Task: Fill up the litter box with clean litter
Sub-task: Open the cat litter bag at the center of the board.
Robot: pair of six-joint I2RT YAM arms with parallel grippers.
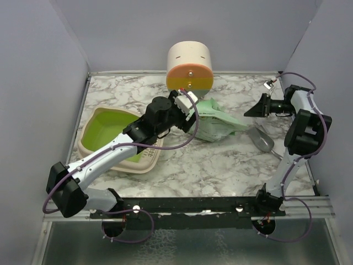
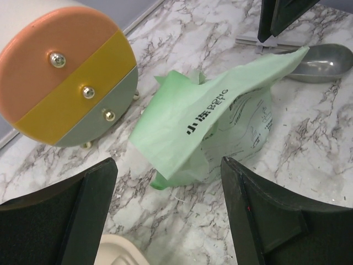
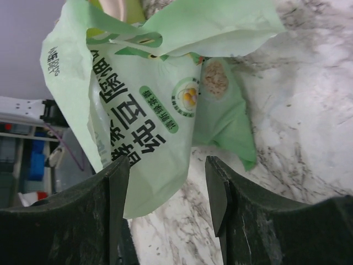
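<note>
The litter box [image 1: 98, 122], a cream tray with a lime-green inside, lies at the left with my left arm across it; one cream corner [image 2: 118, 251] shows in the left wrist view. The mint-green bag [image 1: 219, 124] with dark print lies crumpled mid-table. The clean litter itself is hidden inside it. Just left of the bag, my left gripper [image 1: 192, 104] hovers open, fingers wide with the bag and marble in view between them [image 2: 168, 165]. My right gripper [image 1: 247, 112] is open at the bag's right end; a bag [image 3: 143, 127] edge hangs loose by one finger [image 3: 118, 182].
A cream cylinder [image 1: 189, 66] with an orange, yellow and teal face [image 2: 66, 83] stands at the back centre. A grey metal scoop [image 1: 262, 139] lies right of the bag, also seen from the left wrist [image 2: 320, 63]. Grey walls close in the marble table [image 1: 220, 165].
</note>
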